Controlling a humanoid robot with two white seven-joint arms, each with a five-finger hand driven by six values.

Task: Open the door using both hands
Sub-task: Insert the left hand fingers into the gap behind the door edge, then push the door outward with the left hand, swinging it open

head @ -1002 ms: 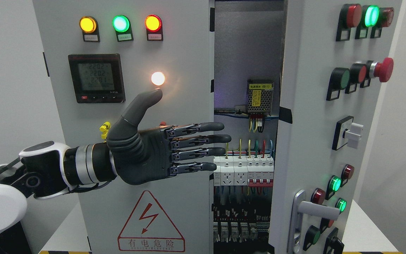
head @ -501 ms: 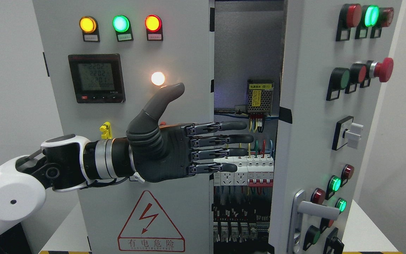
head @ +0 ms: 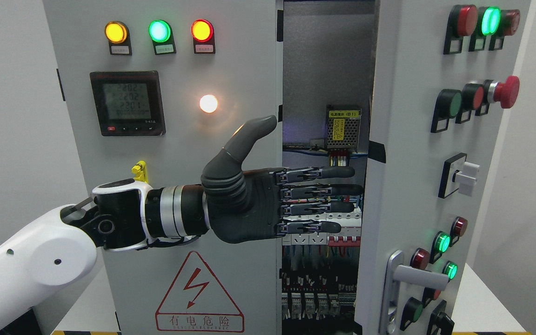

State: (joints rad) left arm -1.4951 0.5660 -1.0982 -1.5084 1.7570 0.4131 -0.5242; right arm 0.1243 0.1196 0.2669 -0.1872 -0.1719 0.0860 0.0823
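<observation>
A grey electrical cabinet has a left door (head: 179, 163) facing me and a right door (head: 426, 153) swung partly outward, with a gap between them showing wiring and breakers (head: 324, 232). My left hand (head: 314, 186) reaches from the lower left across the left door, fingers (head: 338, 190) straight and flat, thumb up, its fingertips inside the gap close to the right door's inner edge. It holds nothing. The right door carries a silver lever handle (head: 412, 274) at its lower part. My right hand does not show.
The left door bears three lamps (head: 158, 31), a digital meter (head: 126, 103), a lit white lamp (head: 208, 103) and a red warning triangle (head: 199, 293). The right door bears buttons, a red emergency stop (head: 505, 92) and a rotary switch (head: 461, 176). The cabinet stands on a white table (head: 482, 302).
My left hand has travelled to the right across the left door, from its middle into the gap between the doors. The fingers stay straight. Neither door has visibly moved.
</observation>
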